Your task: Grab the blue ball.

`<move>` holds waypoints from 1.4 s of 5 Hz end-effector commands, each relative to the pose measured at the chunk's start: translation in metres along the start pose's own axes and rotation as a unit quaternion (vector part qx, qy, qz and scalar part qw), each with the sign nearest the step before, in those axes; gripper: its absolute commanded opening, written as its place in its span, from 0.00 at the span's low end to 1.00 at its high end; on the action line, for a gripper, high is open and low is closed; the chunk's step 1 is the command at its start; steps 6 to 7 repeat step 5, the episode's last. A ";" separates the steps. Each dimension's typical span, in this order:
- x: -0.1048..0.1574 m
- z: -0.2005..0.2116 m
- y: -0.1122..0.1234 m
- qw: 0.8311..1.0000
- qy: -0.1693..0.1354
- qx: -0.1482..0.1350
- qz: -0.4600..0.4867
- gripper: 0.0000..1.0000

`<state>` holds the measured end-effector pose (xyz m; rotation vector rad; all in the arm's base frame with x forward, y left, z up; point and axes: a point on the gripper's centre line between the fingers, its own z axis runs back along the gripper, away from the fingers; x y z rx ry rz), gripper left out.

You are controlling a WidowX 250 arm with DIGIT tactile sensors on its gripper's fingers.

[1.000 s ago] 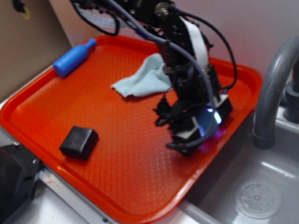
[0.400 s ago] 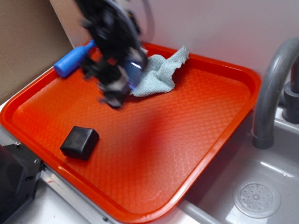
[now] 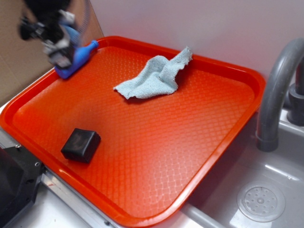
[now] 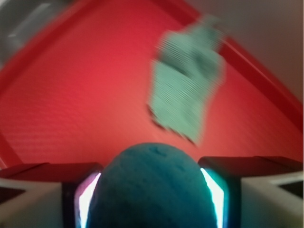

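Note:
The blue ball [image 4: 151, 187], dimpled and matte, fills the space between my two fingers in the wrist view, both pads pressed against its sides. My gripper [image 3: 57, 40] is shut on it and hangs blurred above the tray's far left corner in the exterior view, just over the blue bottle-shaped toy [image 3: 78, 59]. In that exterior view a patch of blue [image 3: 71, 34] in the blurred gripper may be the ball.
The orange tray [image 3: 156, 156] holds a crumpled light-blue cloth [image 3: 154, 76], also in the wrist view [image 4: 187, 95], and a black block [image 3: 80, 145] near the front left. A grey faucet [image 3: 275, 95] and sink [image 3: 261, 199] lie to the right. Cardboard stands at the far left.
My gripper has swept with the ball from the tray's right side, across over the cloth, up to the far left corner above the blue bottle toy.

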<state>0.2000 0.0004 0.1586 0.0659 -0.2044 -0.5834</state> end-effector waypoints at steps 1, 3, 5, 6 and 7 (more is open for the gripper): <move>-0.015 0.047 0.000 0.975 0.036 0.086 0.201 0.00; -0.002 0.044 -0.003 0.967 0.024 0.032 0.253 0.00; 0.004 0.039 -0.015 0.968 0.011 0.003 0.251 0.00; 0.004 0.039 -0.015 0.968 0.011 0.003 0.251 0.00; 0.004 0.039 -0.015 0.968 0.011 0.003 0.251 0.00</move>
